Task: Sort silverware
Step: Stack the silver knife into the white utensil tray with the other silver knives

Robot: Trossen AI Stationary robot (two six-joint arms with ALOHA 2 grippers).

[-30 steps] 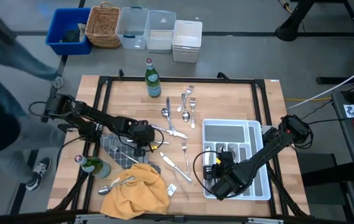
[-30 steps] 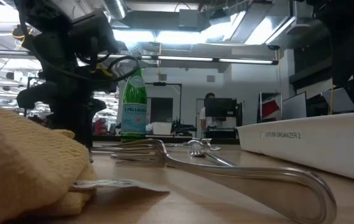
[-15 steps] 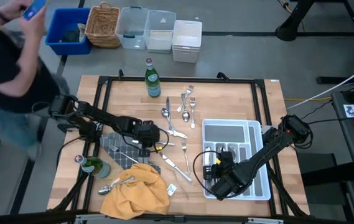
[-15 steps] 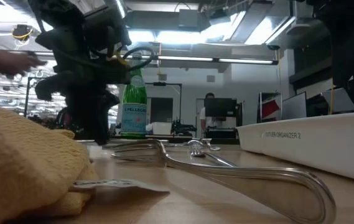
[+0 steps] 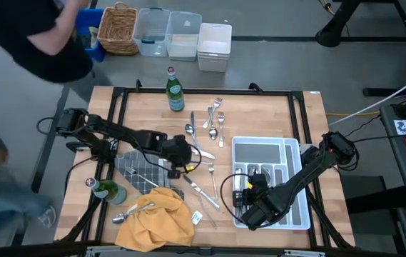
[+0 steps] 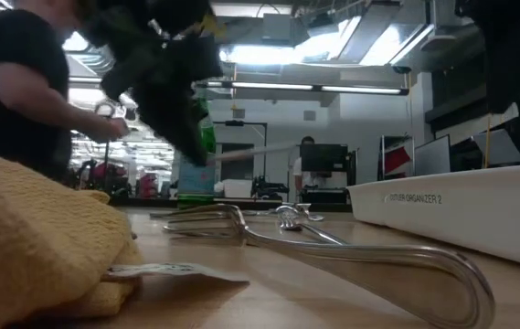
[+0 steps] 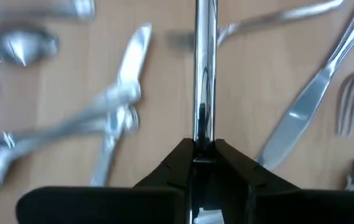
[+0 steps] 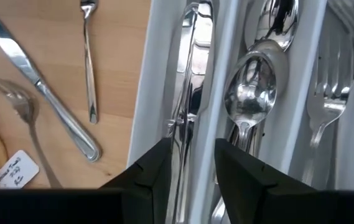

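Centre of high frame: left gripper [image 5: 181, 160] pinches a slim shiny silver metal utensil handle [image 7: 204, 68], long axis straight ahead from fingers, above the wooden table [image 5: 260, 114]. Lower right: right gripper [image 8: 186, 165], fingers parted, hovers over the white divided plastic tray [image 5: 288, 146].

Silverware [image 5: 213, 118] glossy metal; tray [image 5: 299, 214] smooth white plastic; table [image 5: 274, 114] matt wood.

Occluded, cropped or indistinct items:
- Held silver utensil [image 7: 203, 74]: working end cut off by frame edge; type undetermined.
- Loose silverware [image 7: 71, 124] in left wrist view: motion-blurred; individual types unclear.
- Person [image 6: 22, 100] beyond table: blurred, cropped.
- Pieces under yellow cloth [image 5: 156, 214]: partly covered.
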